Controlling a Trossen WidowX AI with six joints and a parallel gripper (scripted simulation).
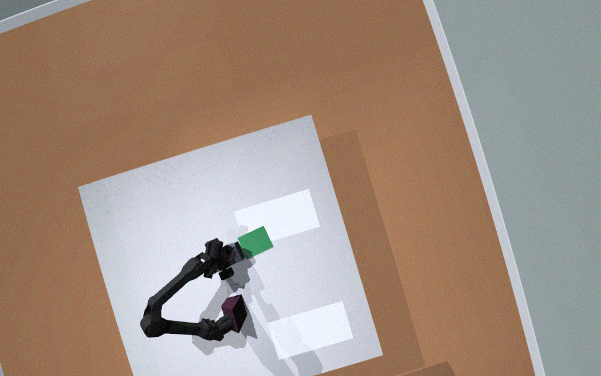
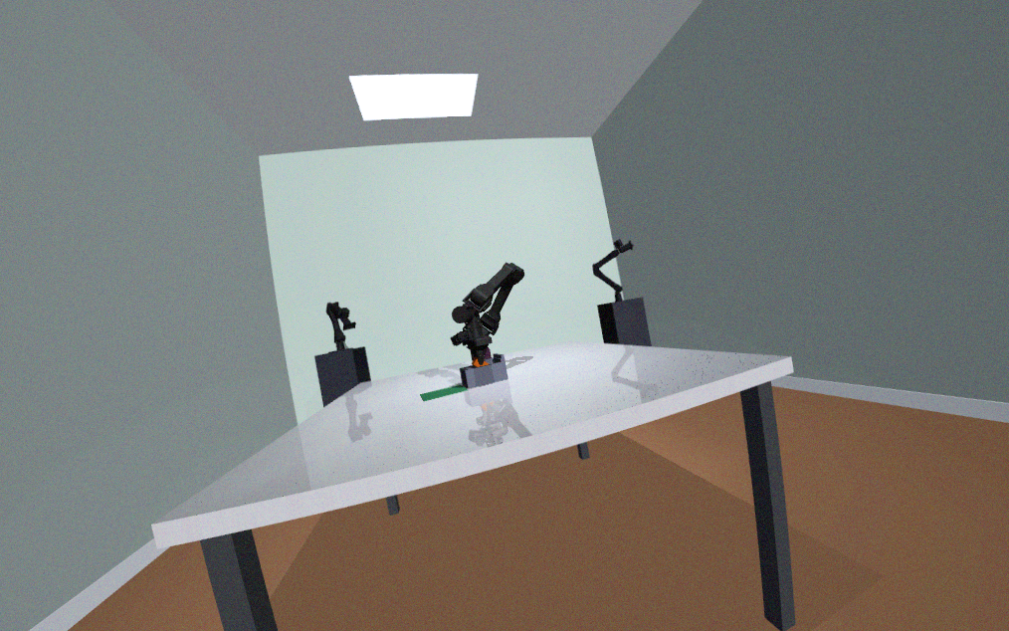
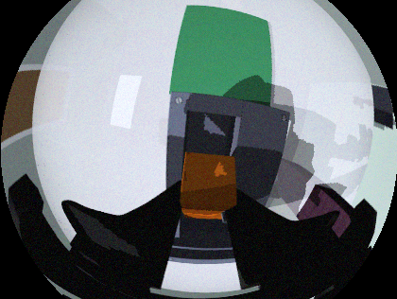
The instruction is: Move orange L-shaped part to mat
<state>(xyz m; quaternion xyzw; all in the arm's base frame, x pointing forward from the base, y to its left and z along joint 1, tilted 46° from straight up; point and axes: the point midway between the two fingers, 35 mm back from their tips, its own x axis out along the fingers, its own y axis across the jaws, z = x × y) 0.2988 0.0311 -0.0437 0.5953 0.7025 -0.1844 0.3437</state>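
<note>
In the wrist view, nearest the camera, the two black fingers of the jaws come in from the lower left and lower right and pinch the orange L-shaped part [image 3: 207, 186] from both sides; the jaws stand fairly narrow, shut on that part. The held end sits raised above the grey tray [image 3: 264, 140], and the dark pocket [image 3: 214, 130] lies open just beyond it (its far corner is bare, with no orange in it). How much of the part's far end is down in the pocket cannot be told. A small lighter mark shows on the part's top face.

Past the tray, touching or just beside its far edge, lies the green mat [image 3: 220, 54], flat on the white bench [image 3: 94, 140]. A shadow falls over the mat's near right corner.

From the top view the arm [image 1: 177, 283] bends back from its dark purple base block [image 1: 235, 312] and reaches out so that the wrist covers the tray, with only a sliver of grey showing next to the green mat [image 1: 255, 240]. Two bright rectangles of light lie on the bench [image 1: 133, 221], one beyond the mat and one near the base.

In the exterior view the arm [image 2: 491, 298] leans down over the tray [image 2: 485, 373], a speck of orange showing at its top, with the mat [image 2: 440, 394] a thin green strip to its side. Farther back, two dark pedestals [image 2: 340, 371] carry small black camera arms, in front of a pale green wall panel [image 2: 416, 238].
</note>
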